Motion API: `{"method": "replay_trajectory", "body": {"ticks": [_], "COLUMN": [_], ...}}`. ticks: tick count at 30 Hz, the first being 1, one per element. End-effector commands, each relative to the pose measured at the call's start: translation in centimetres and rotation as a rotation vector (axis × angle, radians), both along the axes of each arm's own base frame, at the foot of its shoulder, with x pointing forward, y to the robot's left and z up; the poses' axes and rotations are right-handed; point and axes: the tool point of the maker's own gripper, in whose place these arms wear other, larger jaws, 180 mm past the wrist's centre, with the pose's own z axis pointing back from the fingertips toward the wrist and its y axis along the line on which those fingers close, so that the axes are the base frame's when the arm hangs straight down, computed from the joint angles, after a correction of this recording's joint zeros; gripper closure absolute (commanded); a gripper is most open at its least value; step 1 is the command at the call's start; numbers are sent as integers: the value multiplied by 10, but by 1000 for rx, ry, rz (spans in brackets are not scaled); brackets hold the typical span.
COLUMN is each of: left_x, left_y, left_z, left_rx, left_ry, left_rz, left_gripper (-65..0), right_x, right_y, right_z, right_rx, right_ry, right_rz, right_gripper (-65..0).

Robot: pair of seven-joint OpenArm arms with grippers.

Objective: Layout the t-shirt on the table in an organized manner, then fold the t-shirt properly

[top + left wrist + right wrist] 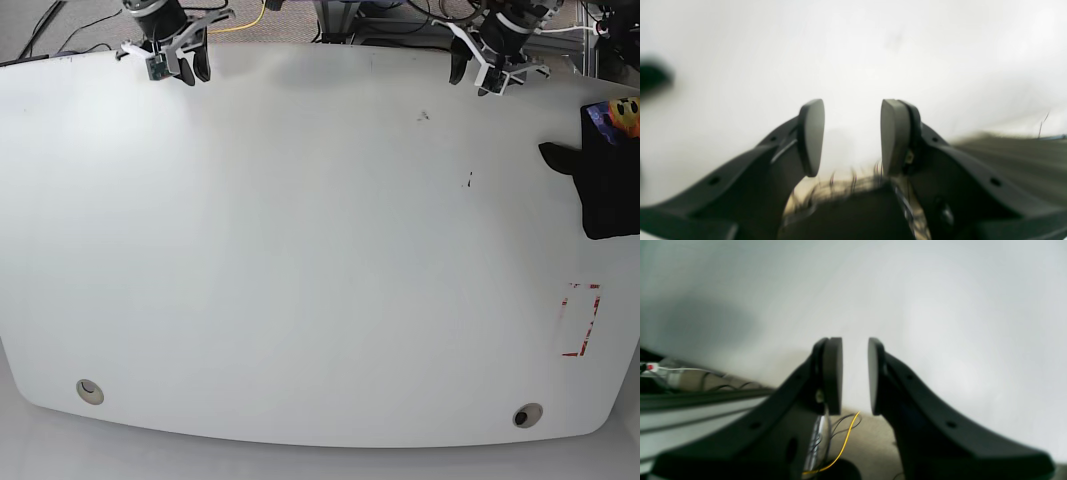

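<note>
Surface (300, 260) is mostly bare white. Shirt (608, 190) sits at 3 o'clock, bunched at the edge and partly out of frame, print at its top. Looks soft, light and floppy; it'll drape and slide on the gloss, so pinch at shoulder seams or hem corners. Left hand (490, 70) at 1 o'clock: part open, empty. Right hand (180, 62) at 11: narrow gap, empty.
</note>
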Motion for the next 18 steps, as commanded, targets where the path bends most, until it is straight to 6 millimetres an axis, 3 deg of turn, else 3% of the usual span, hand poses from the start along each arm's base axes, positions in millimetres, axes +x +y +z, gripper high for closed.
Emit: {"method": "replay_trajectory", "body": {"ticks": [1,9,18], "left_x": [-24,-99,-153], "left_y": [4,4,7], "left_z": [1,-9,-25], "left_rx": [1,0,-4], "left_ry": [39,230,380], "left_rz": [12,13,34], "left_gripper": [-251,-251,-251], "right_x": [-28,-88,-142], "right_y": [4,6,4], "right_z": [8,6,-10], "right_rx": [52,93,103], "right_ry": [27,175,332], "right_rz": [-10,-40,-71], "right_gripper": [-125,-124,-124]}}
